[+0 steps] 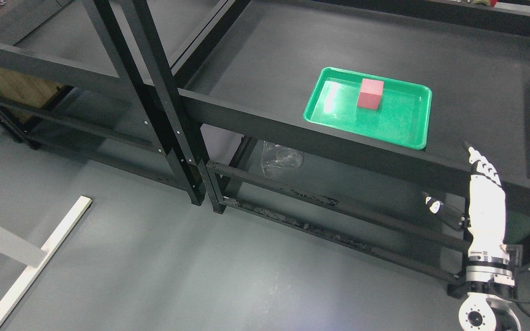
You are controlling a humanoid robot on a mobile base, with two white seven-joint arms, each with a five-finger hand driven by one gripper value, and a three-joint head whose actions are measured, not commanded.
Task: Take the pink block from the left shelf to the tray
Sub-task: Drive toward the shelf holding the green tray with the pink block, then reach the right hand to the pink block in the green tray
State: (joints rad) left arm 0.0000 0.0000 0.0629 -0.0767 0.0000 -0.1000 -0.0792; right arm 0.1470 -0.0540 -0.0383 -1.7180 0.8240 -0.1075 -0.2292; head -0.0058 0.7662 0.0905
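A pink block point(369, 94) stands upright inside a green tray point(407, 131) on the dark top of the right-hand shelf point(476, 92). My right hand point(478, 179) is at the lower right, in front of the shelf's front rail and well below and to the right of the tray. Its fingers are straight and extended upward, and it holds nothing. The left arm does not show.
The left shelf point(62, 50) stands at the upper left, with black uprights point(168, 115) between the two shelves. A crumpled clear plastic bag point(281, 158) lies on the lower level. White frame legs point(30, 262) lie on the grey floor at the lower left.
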